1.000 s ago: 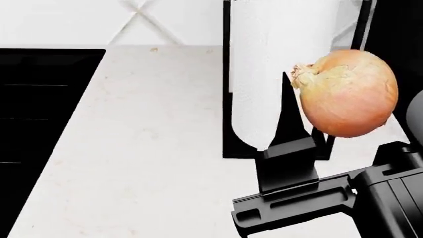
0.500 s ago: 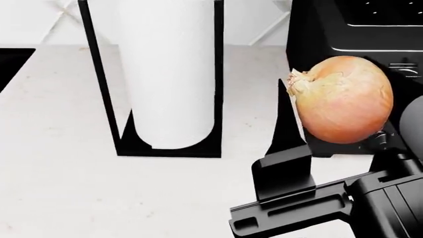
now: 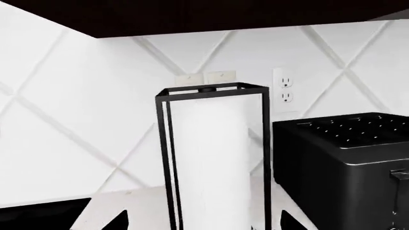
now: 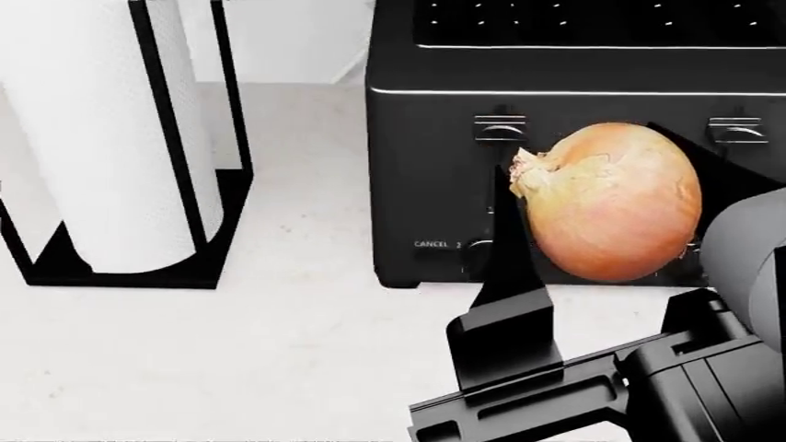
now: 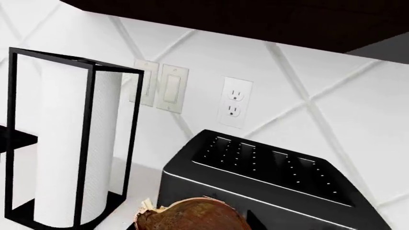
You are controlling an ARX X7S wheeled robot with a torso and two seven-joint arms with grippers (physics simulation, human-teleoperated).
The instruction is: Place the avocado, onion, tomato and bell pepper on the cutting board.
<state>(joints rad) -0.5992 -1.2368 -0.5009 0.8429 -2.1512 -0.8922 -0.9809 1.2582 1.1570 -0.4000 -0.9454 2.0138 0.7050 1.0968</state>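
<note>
Onion (image 4: 608,203) held up off the counter (image 4: 246,350) in the right gripper (image 4: 602,276), directly in front of the black toaster (image 4: 430,166) and hiding part of its control panel. Tan-orange skin, pale root tip turned toward the paper towel side. One black finger (image 4: 510,276) pressed against the bulb on that side; the other side hidden behind the bulb and the grey wrist, so closed around the onion, touching it. Seen again from the right wrist view as a brown rounded top (image 5: 195,215) just before the toaster (image 5: 268,187).

Paper towel roll (image 4: 110,138) in a black wire frame, upright on the counter beside the toaster, apart from it. Wall outlet (image 5: 233,102) and light switches (image 5: 160,87) on the white tiled wall behind the toaster.

Left gripper: only two dark tips at the edge of the left wrist view, cannot tell how far apart or whether holding anything. Toaster (image 3: 345,167) and towel roll (image 3: 214,163) ahead of it.
</note>
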